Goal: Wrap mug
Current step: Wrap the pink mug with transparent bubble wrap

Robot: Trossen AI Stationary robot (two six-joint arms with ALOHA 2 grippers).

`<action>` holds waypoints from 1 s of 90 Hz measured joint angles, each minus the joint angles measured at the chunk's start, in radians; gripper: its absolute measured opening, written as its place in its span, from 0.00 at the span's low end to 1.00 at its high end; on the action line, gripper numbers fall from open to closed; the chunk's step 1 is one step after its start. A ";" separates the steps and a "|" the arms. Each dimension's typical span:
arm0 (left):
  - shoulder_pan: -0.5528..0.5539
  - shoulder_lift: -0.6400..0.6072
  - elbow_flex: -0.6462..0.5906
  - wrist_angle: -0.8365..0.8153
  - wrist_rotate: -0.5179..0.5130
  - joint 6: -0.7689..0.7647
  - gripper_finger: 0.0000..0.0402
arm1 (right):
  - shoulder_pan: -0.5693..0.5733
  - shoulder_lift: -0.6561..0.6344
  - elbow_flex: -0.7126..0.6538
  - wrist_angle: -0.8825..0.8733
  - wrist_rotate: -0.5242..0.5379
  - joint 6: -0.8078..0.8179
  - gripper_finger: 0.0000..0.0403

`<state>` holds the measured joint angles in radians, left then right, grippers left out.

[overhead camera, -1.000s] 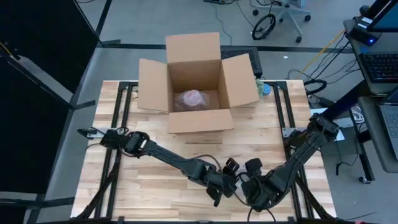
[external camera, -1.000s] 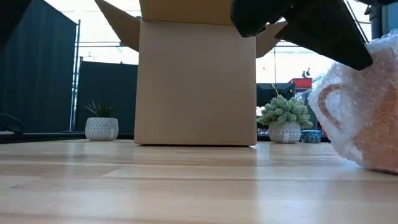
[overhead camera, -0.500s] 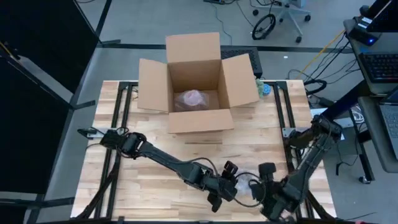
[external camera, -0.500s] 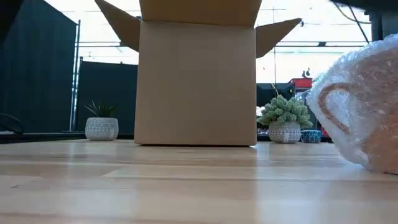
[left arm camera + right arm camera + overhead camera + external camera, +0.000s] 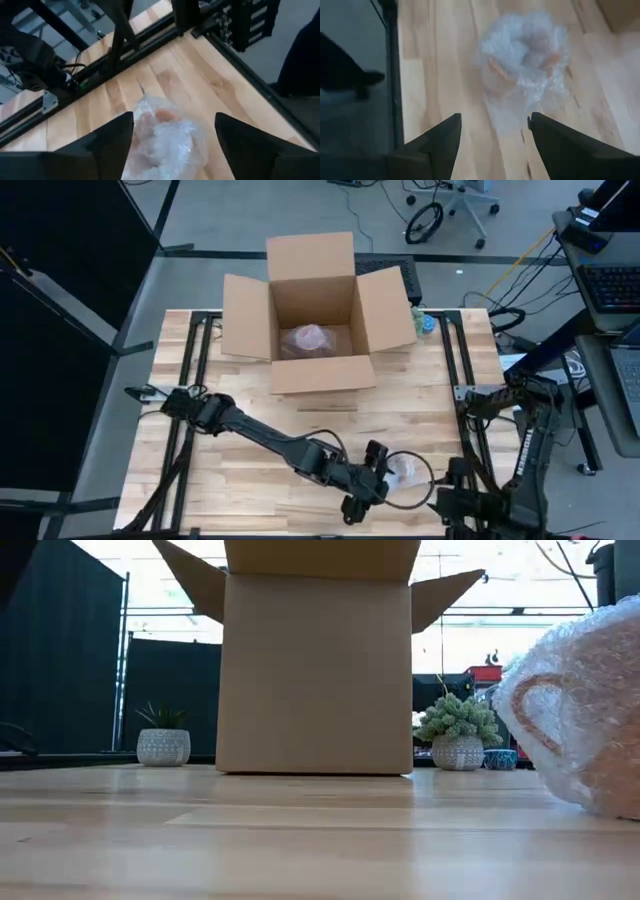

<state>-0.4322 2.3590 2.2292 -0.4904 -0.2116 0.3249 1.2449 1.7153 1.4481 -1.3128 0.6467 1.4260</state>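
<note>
Right gripper – fingers apart, pulled back off wrapped mug | left gripper – fingers apart beside it

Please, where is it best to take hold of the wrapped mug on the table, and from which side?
Probably from above, closing across the round body of the wrapped mug, not its handle. It stands free on the table, and the left end effector already hangs open around it.

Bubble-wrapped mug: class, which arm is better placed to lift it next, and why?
Probably the left. The left gripper is open beside the bubble-wrapped mug, while the right gripper has pulled back to the table's near edge.
</note>
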 joint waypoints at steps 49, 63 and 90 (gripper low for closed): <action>0.075 0.106 -0.013 -0.068 0.151 0.024 0.60 | 0.004 0.050 -0.001 -0.001 0.011 0.080 0.56; 0.093 0.143 -0.011 -0.064 0.213 0.029 0.58 | -0.001 0.052 -0.001 -0.002 0.012 0.104 0.56; 0.111 0.172 -0.011 -0.054 0.235 0.028 0.58 | -0.009 0.055 -0.001 0.003 0.014 0.100 0.56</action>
<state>-0.3210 2.5308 2.2185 -0.5446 0.0230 0.3527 1.2362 1.7699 1.4475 -1.3096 0.6607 1.5265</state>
